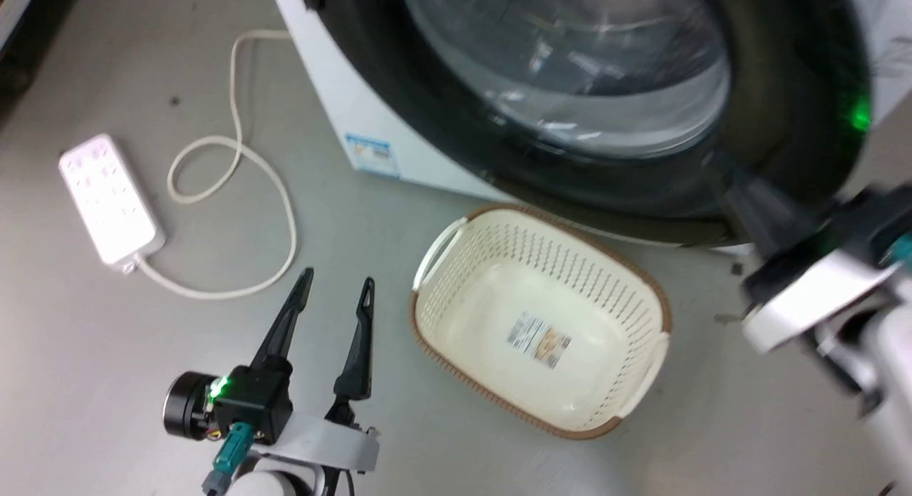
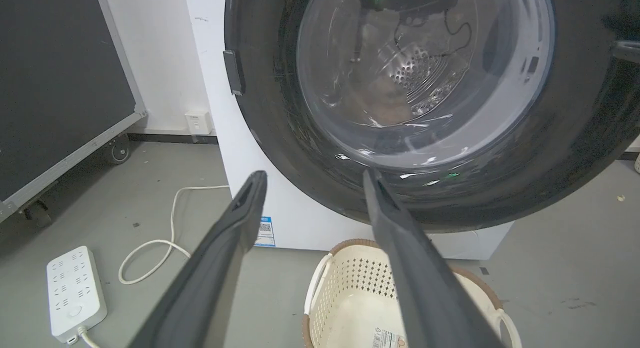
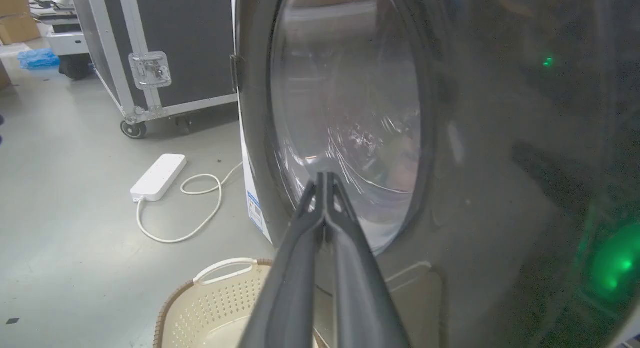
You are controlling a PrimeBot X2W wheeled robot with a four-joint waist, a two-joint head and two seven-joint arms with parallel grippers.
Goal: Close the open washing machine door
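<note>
Right pincer [image 3: 325, 180]: I see its fingers pressed together, tips by the lower edge of the glass in the washing machine door [image 3: 450, 163] just ahead. Left pincer [image 1: 336, 281]: fingers apart, empty, over open floor [image 1: 107, 353], with the basket [image 1: 456, 303] rim beside it on the right and the door's rim farther ahead

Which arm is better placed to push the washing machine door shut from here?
Right. The right tool, fingers pressed together, sits close to the lower frame of the washing machine door; the left tool hangs open over the floor beside the basket, apart from the door.
</note>
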